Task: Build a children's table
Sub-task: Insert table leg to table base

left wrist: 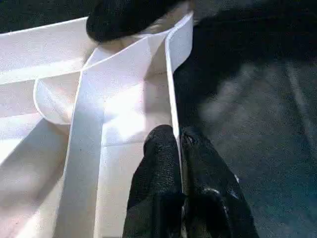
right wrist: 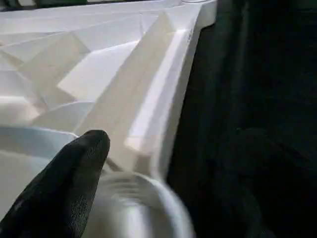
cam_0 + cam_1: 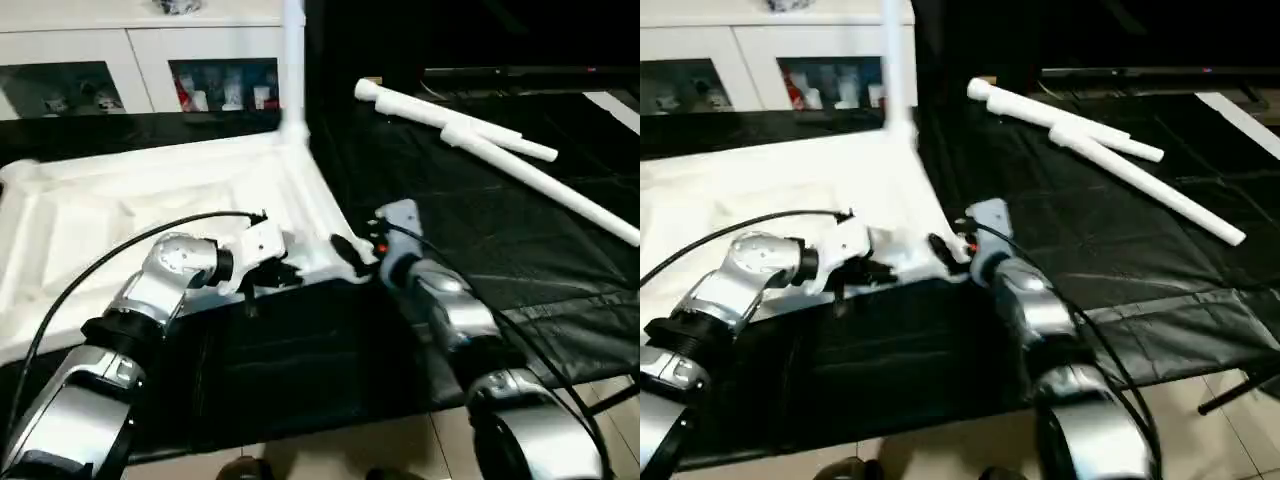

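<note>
The white table top point(image 3: 120, 200) lies upside down on a black mat, ribbed underside up. One white leg point(image 3: 292, 70) stands upright in its far right corner socket. Three loose legs point(image 3: 450, 115) point(image 3: 560, 190) lie on the mat at the back right. My left gripper point(image 3: 275, 275) is shut on the top's thin near rim point(image 1: 173, 89), one finger on each side of the wall. My right gripper point(image 3: 352, 255) stands open at the near right corner, with a black finger point(image 2: 74, 173) beside the round corner socket point(image 2: 133, 198).
A white cabinet point(image 3: 130, 60) with glass doors stands behind the table top. The black mat point(image 3: 500, 260) stretches to the right under the loose legs. Pale floor point(image 3: 330, 450) shows at the near edge. A cable loops over my left forearm point(image 3: 150, 290).
</note>
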